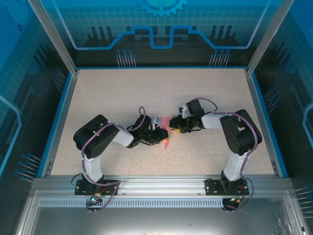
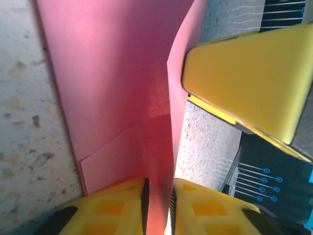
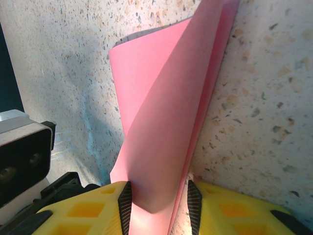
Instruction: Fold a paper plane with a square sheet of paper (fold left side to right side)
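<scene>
From above, the two arms meet at mid-surface with the sheet of paper between them. It shows as a narrow pink strip whose long axis runs away from the arm bases. It lies just to the right of the left end effector and just to the left of the right end effector. Both are at the sheet, neither clearly the nearer, so we judge the left-to-right fold turns on which one carries the flap across that axis.

From the left wrist, the sheet runs straight ahead from the left end effector. One layer lies flat on the surface ahead and to its left, and a raised edge stands ahead along its midline. Its pads sit narrowly apart, wider than thin paper, so we read it as released around the sheet. A yellow finger of the other arm hangs ahead and to the right, just beside the raised edge.

From the right wrist, the sheet rises doubled over from between the pads of the right end effector. It leans ahead and slightly right over the surface. The pads stand apart with both layers between them, and we cannot tell whether they press.
</scene>
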